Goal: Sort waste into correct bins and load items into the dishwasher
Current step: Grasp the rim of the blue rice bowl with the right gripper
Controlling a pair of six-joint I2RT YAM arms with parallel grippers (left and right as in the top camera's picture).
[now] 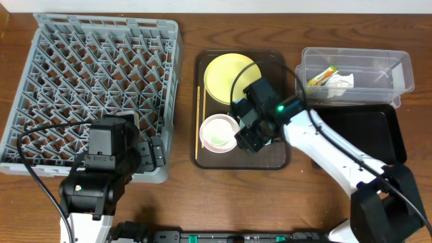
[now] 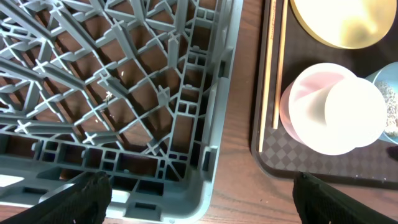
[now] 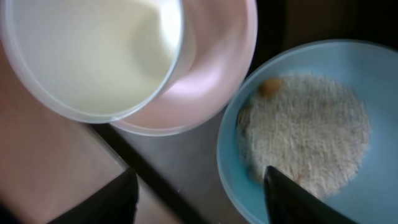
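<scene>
Rice [image 3: 308,130] lies in the blue bowl [image 3: 382,180] on the brown tray [image 2: 292,163], at 3 o'clock of the pink bowl [image 3: 217,68]; the right claw [image 3: 199,180], spread wide astride its rim, should pinch squarely and lift level to avoid spilling

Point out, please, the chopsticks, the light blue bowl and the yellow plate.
chopsticks [image 2: 276,99]: left wrist view, lower shafts.
light blue bowl [image 3: 379,180]: right wrist view, bare inner wall.
yellow plate [image 1: 219,77]: overhead view, bare face.
</scene>
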